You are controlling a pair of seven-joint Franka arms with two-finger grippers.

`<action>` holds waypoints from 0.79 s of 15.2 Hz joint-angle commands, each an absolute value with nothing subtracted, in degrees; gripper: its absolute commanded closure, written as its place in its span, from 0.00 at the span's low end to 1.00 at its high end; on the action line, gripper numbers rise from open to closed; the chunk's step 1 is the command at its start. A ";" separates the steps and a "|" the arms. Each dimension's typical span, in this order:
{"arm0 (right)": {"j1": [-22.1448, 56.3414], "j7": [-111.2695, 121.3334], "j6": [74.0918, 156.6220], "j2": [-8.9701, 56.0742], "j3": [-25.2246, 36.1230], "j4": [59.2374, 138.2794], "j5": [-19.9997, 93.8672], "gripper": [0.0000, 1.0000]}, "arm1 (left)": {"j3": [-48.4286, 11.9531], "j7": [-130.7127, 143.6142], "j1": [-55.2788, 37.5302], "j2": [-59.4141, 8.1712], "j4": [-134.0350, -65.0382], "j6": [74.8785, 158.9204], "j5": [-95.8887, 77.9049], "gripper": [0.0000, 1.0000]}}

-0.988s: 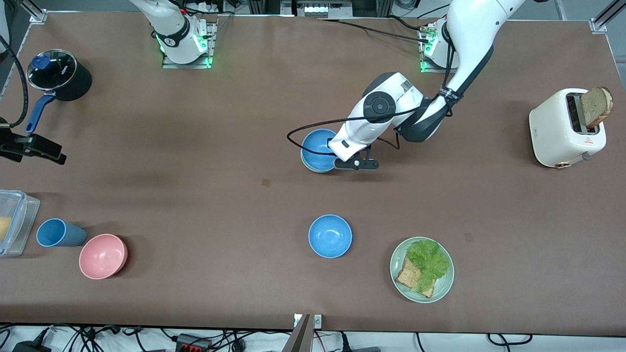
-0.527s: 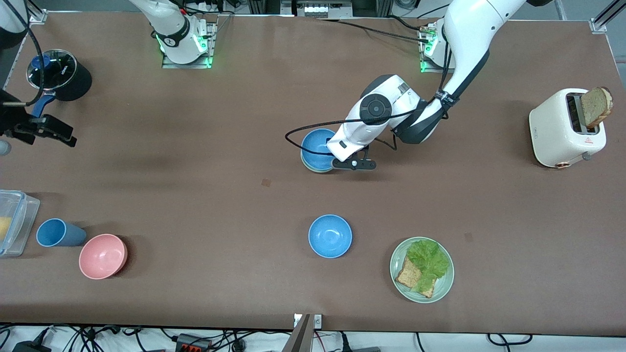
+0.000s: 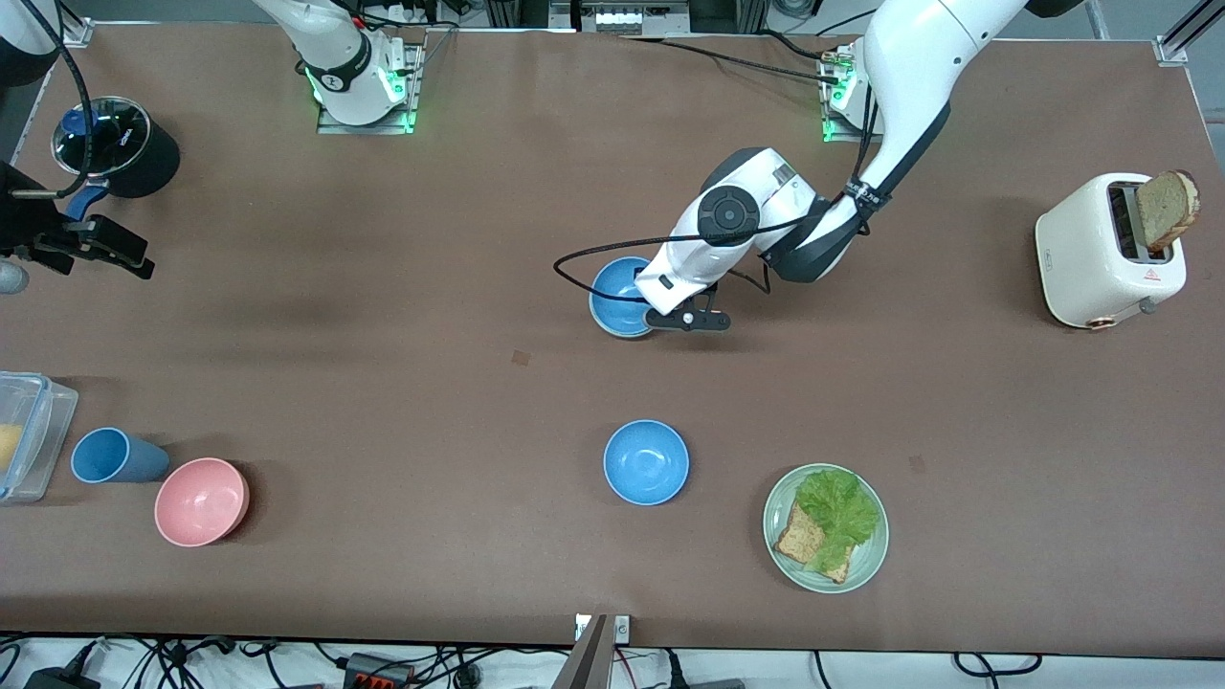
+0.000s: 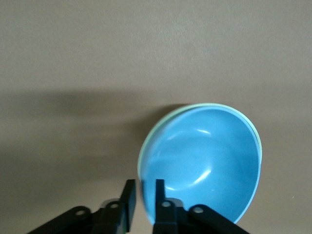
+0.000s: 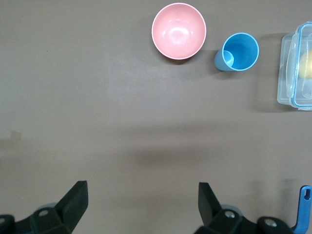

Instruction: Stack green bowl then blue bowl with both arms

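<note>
A blue bowl (image 3: 617,287) sits nested in the green bowl (image 3: 615,332) at mid-table; only the green bowl's thin pale rim (image 4: 214,105) shows around the blue bowl (image 4: 204,151) in the left wrist view. My left gripper (image 3: 656,314) is at the stack's rim; in its wrist view the gripper (image 4: 143,187) has one finger inside the bowl and one outside, slightly apart, with a gap to the rim. A second blue bowl (image 3: 646,462) sits nearer the front camera. My right gripper (image 3: 91,251) hangs wide open and empty (image 5: 144,192) above the right arm's end of the table.
A pink bowl (image 3: 201,500), a blue cup (image 3: 107,455) and a clear container (image 3: 24,435) sit near the front edge at the right arm's end. A black pot (image 3: 120,144) stands by the right gripper. A plate with lettuce and bread (image 3: 825,527) and a toaster (image 3: 1105,251) are toward the left arm's end.
The blue bowl has sunk lower into the green bowl, and the left hand has shifted slightly with it. The right gripper has moved away from the front camera, toward the pot.
</note>
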State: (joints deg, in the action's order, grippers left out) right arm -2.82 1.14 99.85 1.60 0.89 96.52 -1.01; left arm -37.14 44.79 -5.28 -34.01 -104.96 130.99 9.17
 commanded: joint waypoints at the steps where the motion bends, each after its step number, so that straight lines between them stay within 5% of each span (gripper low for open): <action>1: -2.20 1.50 100.20 1.05 1.23 96.94 -1.41 0.00 | -37.09 45.70 -4.31 -34.01 -102.13 128.86 10.11 0.55; 12: -2.37 1.93 100.20 0.62 1.32 96.77 -1.23 0.00 | -39.36 30.18 6.66 -31.64 -90.63 111.81 9.67 0.48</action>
